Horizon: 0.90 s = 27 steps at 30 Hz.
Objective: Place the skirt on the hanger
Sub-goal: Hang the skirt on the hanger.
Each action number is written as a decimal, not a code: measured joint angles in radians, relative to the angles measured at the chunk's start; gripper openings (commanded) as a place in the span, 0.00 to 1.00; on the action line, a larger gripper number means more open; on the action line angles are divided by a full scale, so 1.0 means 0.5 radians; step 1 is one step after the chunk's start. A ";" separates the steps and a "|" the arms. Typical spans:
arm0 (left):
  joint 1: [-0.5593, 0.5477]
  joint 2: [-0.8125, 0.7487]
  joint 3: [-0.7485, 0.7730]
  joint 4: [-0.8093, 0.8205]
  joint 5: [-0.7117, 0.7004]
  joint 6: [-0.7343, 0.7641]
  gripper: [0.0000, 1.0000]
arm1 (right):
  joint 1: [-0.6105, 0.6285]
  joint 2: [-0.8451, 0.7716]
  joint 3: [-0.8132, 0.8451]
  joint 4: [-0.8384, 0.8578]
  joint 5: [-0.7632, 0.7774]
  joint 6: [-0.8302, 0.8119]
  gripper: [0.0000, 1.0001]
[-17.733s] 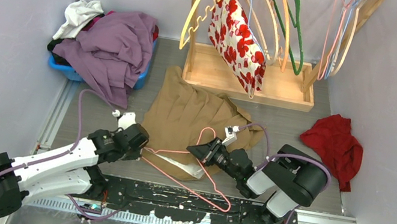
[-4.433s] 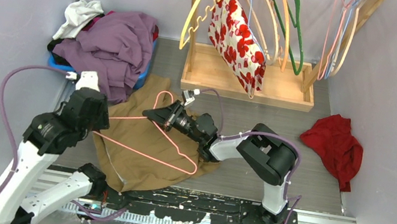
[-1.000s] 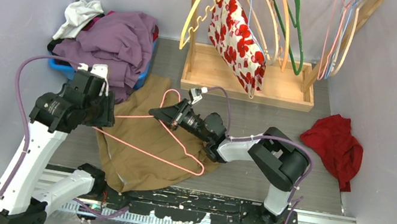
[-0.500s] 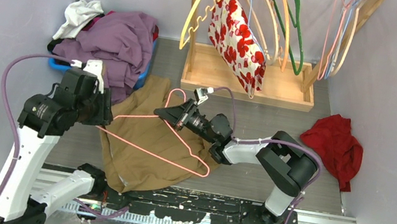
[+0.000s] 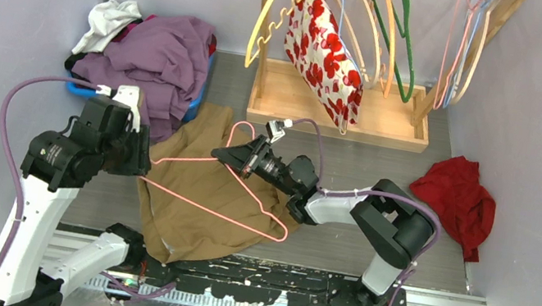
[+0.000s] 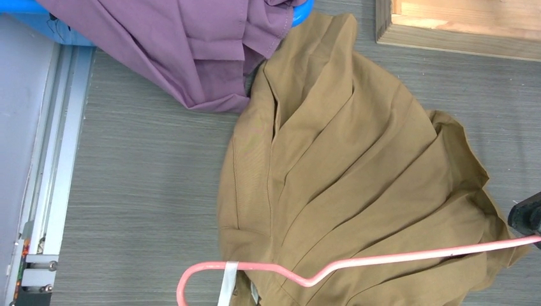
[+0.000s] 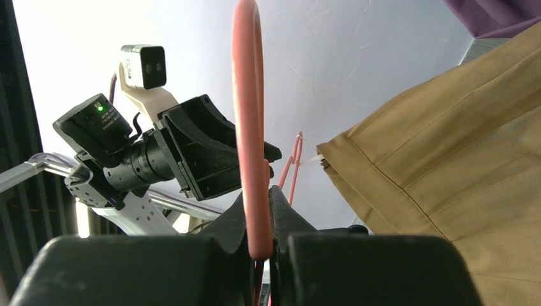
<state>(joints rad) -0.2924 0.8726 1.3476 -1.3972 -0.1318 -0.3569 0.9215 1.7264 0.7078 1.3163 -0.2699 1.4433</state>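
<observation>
Right wrist, I see right fingers [image 7: 159,268] pinched on smooth thin pink hanger [image 7: 247,127], pleated tan skirt [image 7: 446,159] hanging limp, left fingers [image 7: 210,159] grip unclear.

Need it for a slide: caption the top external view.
Over the tan skirt, the right gripper pinches a pink hanger by its neck; the left gripper is at its other end.

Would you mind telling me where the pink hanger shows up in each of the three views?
Top external: pink hanger mid-frame, over the tan skirt.
Left wrist: pink hanger runs along the bottom edge.
Right wrist: pink hanger stands upright, left of centre.
Shared landmark: the tan skirt.
</observation>
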 measured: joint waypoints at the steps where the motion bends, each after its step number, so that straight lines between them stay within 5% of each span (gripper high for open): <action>1: 0.000 0.000 0.000 -0.005 -0.005 0.003 0.44 | -0.003 -0.002 -0.002 0.000 -0.004 0.001 0.01; 27: 0.000 0.050 -0.161 0.059 0.005 0.048 0.43 | -0.044 -0.063 -0.047 -0.008 -0.041 -0.001 0.01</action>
<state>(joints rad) -0.2924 0.8974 1.2671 -1.3678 -0.1295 -0.3328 0.8993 1.6947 0.6842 1.3121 -0.2905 1.4429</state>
